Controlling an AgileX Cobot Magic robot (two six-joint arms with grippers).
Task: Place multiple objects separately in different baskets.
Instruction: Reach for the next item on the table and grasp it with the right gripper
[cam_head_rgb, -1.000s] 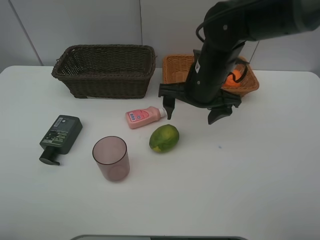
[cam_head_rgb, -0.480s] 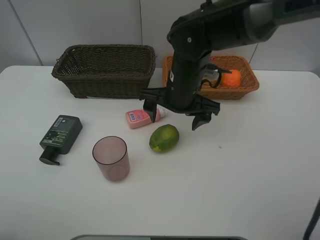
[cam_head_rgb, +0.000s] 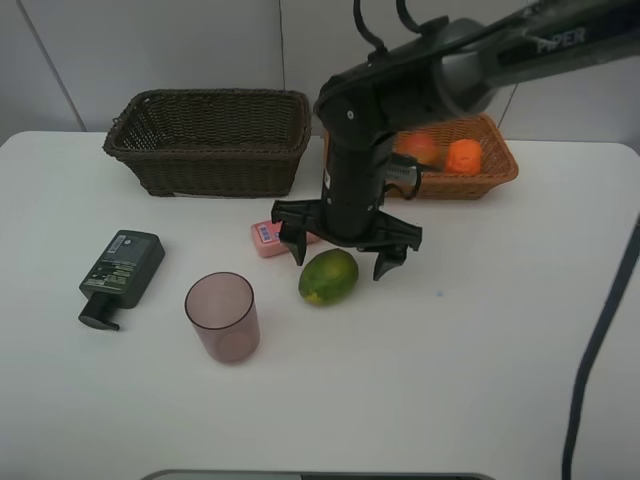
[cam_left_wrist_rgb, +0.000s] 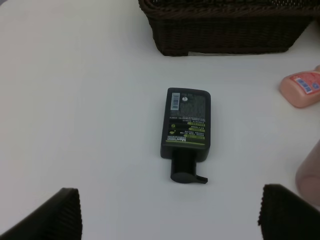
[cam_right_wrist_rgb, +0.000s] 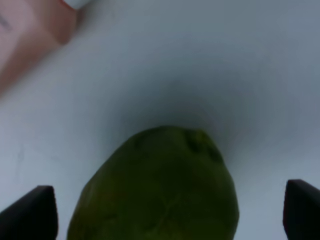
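The right gripper (cam_head_rgb: 340, 262) is spread wide apart over the green-yellow fruit (cam_head_rgb: 328, 279) so that it can be clasped.

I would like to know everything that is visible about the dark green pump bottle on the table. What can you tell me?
The dark green pump bottle lies flat on the white table, label side up. Its body is a flat rectangle with rounded corners, plastic by its look, with small pale print and a barcode sticker. The black pump head points away from the dark brown basket, toward the table's front. Only the table touches it.
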